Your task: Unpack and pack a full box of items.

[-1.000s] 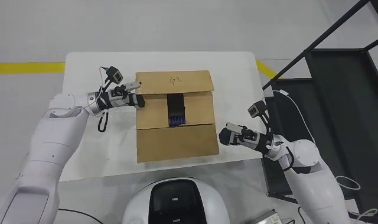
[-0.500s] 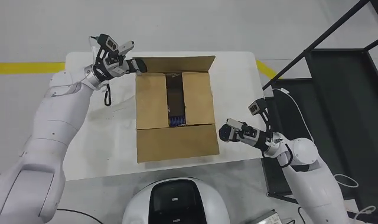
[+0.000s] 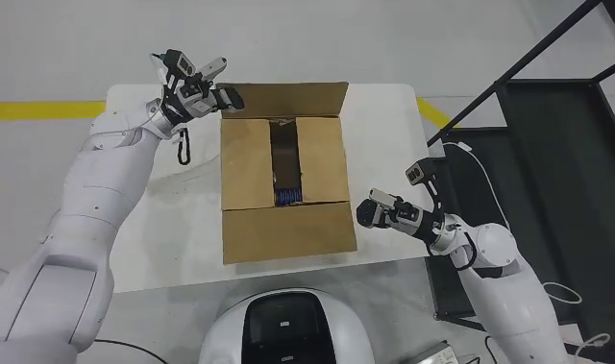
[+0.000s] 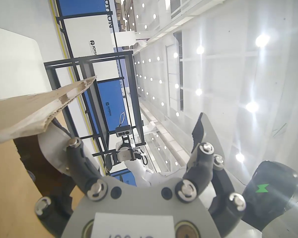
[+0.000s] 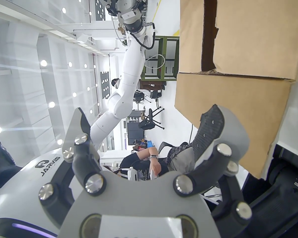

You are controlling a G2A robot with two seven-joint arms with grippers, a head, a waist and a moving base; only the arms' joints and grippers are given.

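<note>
Your cardboard box point(image 3: 284, 231) sits in the middle of the white table point(image 3: 384, 124), its far side close to the table's far edge and its near side short of the near edge. The far flap point(image 3: 288, 99) stands upright. The two side flaps lie folded over the top with a dark gap between them, and blue items point(image 3: 287, 195) show at the bottom of that gap. The near flap lies folded open, outward from the box.

Your left gripper point(image 3: 227, 98) hangs at the box's far-left corner, level with the left end of the raised flap. Its fingers point(image 4: 201, 134) are spread wide and hold nothing. In the left wrist view the flap's torn corrugated edge runs just beside one finger, outside the gap between the two. You cannot tell from these views whether cardboard and finger touch.

Your right gripper point(image 3: 366, 213) hovers off the box's near-right corner, near the table's right edge. Its fingers are also spread wide and empty. In the right wrist view the box's near flap is just beyond one ribbed pad point(image 5: 209, 130), close to it but not between the two pads.
</note>
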